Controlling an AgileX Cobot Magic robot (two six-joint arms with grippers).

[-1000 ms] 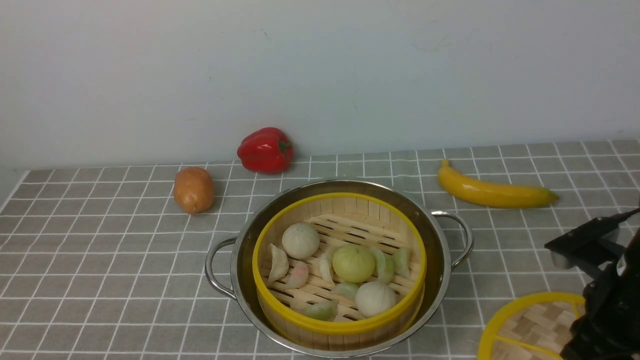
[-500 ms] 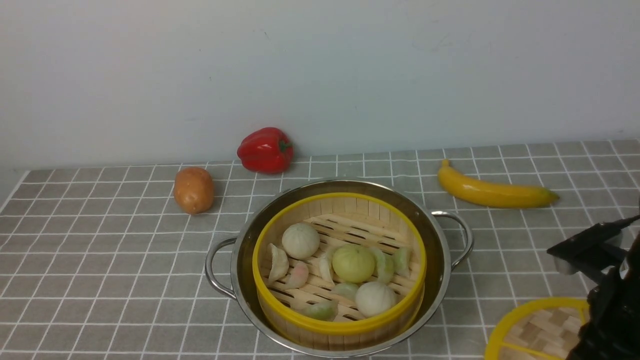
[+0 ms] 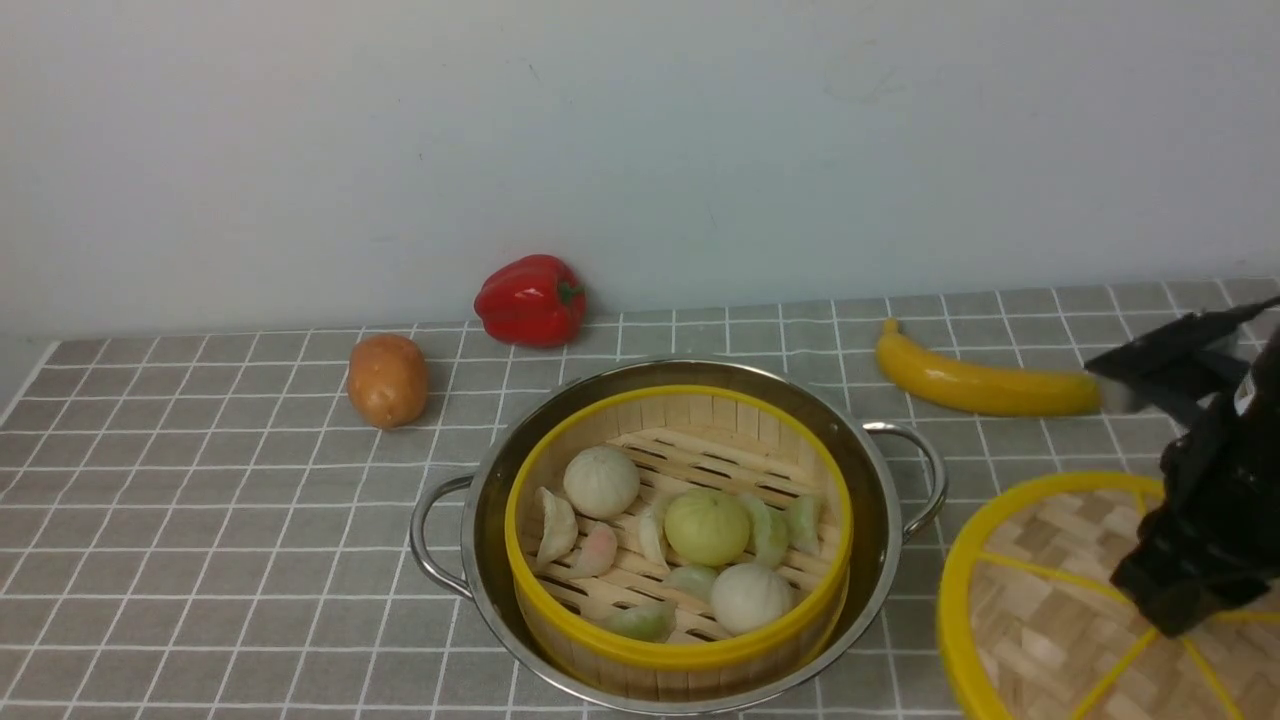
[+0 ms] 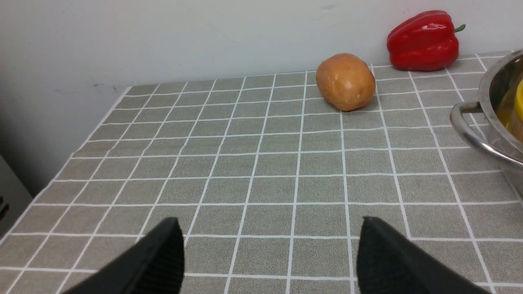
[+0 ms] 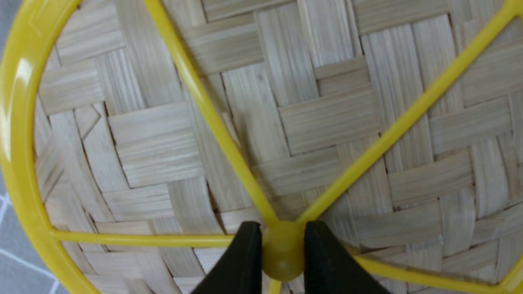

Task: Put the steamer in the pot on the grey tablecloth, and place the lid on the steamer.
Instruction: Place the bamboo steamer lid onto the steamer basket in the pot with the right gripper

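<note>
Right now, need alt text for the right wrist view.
Two black fingers pinch the yellow centre knob of a round woven bamboo lid, seen close up. Thin yellow spokes run from the knob to its thick yellow rim; a sliver of grey cloth shows beyond the rim.

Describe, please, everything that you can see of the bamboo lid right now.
The lid is a flat round disc of pale woven bamboo strips, with a thick glossy yellow rim and thin yellow spokes meeting at a round centre knob. The right gripper is shut on that knob, a black finger on each side. The lid is to the right of the pot, not on the steamer, and partly cut off by the picture's edge; whether it touches the grey tablecloth cannot be told.
</note>
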